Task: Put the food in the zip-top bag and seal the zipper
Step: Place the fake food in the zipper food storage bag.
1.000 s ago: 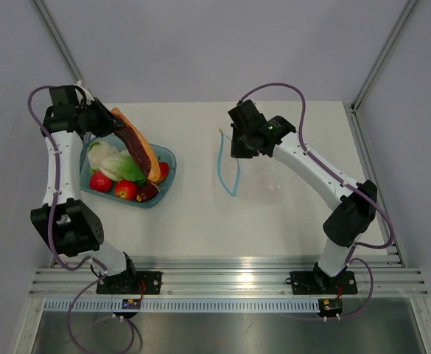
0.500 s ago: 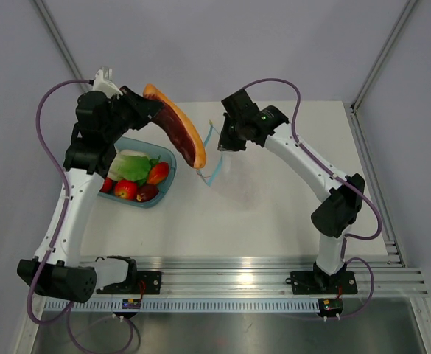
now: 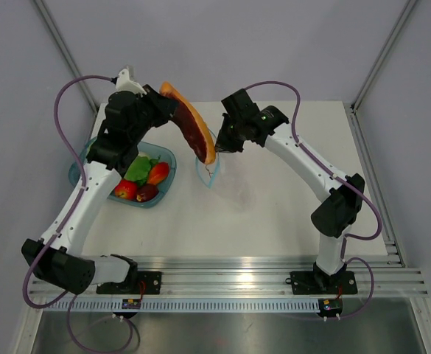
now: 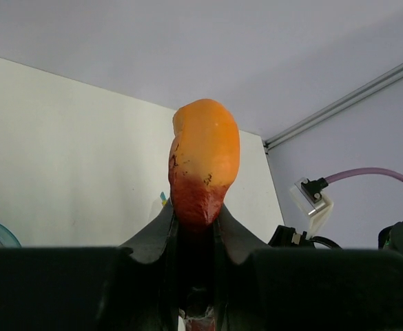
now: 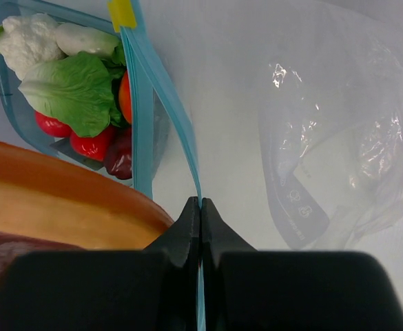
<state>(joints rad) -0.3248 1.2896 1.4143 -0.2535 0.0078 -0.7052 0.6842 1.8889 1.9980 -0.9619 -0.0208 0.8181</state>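
My left gripper point(image 3: 172, 114) is shut on a long flat food piece point(image 3: 191, 131), orange-edged with a dark red middle, and holds it tilted in the air with its tip at the mouth of the zip-top bag point(image 3: 208, 174). In the left wrist view the piece point(image 4: 203, 162) stands up between the fingers. My right gripper point(image 3: 225, 144) is shut on the teal zipper strip point(image 5: 161, 93) and holds the clear bag point(image 5: 332, 145) up, its mouth open. The food piece also shows in the right wrist view point(image 5: 70, 207) at the lower left.
A teal translucent bowl point(image 3: 165, 158) stands at the left with more toy food: white cauliflower point(image 5: 27, 40), green lettuce point(image 5: 70, 88), red pieces point(image 5: 91, 145) and a dark purple one point(image 5: 120, 160). The table's far edge meets the grey wall behind.
My left arm has swung right from over the bowl, carrying the long food piece to the bag's mouth. My right gripper has lifted the bag by its zipper and moved slightly left.
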